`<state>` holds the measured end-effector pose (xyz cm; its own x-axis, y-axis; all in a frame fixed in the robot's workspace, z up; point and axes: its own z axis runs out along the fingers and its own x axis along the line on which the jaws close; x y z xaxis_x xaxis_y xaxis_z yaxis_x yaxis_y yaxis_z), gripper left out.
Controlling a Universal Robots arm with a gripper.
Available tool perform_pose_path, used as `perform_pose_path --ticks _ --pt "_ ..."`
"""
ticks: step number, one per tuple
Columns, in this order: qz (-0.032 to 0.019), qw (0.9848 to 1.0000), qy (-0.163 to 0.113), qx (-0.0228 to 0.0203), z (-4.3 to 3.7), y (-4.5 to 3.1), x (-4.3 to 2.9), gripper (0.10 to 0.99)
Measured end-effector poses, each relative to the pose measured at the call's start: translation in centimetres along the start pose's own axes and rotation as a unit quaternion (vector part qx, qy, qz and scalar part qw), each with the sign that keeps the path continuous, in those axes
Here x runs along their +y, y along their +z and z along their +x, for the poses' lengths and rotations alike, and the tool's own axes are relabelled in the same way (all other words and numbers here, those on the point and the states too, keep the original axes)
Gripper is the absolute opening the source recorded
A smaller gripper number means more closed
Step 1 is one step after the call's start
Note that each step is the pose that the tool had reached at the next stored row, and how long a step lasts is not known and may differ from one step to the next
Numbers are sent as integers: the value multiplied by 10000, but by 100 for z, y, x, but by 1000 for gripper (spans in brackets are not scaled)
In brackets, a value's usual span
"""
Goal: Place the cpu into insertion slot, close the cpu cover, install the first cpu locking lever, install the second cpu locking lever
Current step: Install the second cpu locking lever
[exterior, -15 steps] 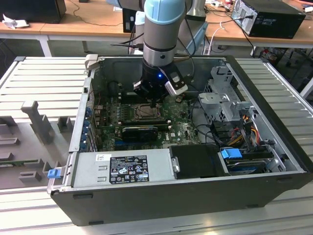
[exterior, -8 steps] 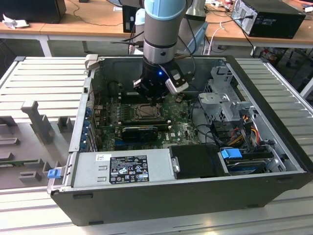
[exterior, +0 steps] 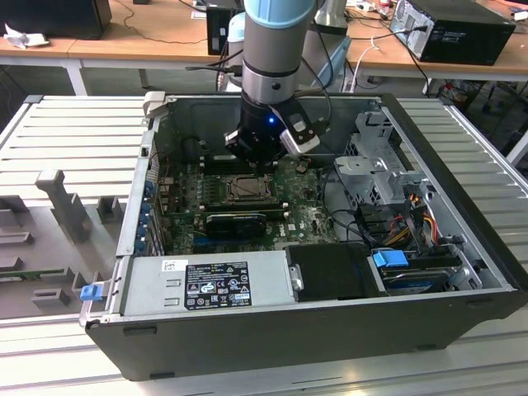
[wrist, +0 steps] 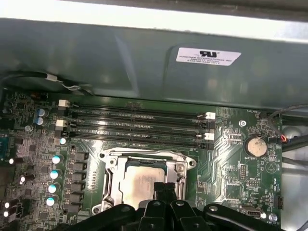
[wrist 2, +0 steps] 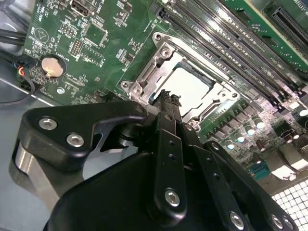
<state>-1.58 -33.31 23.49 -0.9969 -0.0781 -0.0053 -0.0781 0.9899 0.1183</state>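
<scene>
Already the cpu (wrist: 139,183) lies flat in the insertion slot (wrist: 111,166) on the green motherboard (wrist 2: 96,72), its pale metal face showing through the window of the cpu cover (wrist: 144,156), which looks lowered over it in both wrist views. So the placing step seems done and the cover step done or nearly so; the work in hand appears to be the securing of the cover with the locking levers, though the levers themselves are hard to pick out along the socket rim. The pincer (wrist 2: 168,98) hangs just above the near edge of the socket, its fingertips drawn together with nothing between them, the tips close over the edge of the chip. In the exterior view the arm (exterior: 276,49) stands upright inside the open computer case (exterior: 462,322), directly over the socket. By judgement, any next move calls for a fine, low approach along the socket rim, since the memory slots (wrist: 134,125) lie just beside it.
</scene>
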Motion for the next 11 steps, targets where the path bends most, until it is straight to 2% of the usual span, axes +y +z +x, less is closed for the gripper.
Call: perform_pose_path --ticks 4,7,11 --pt "-1 10000 0 0 5 -8 -72 106" --pt "-2 10000 0 0 5 -63 -75 106" --pt "-2 10000 0 0 7 -69 -105 106"
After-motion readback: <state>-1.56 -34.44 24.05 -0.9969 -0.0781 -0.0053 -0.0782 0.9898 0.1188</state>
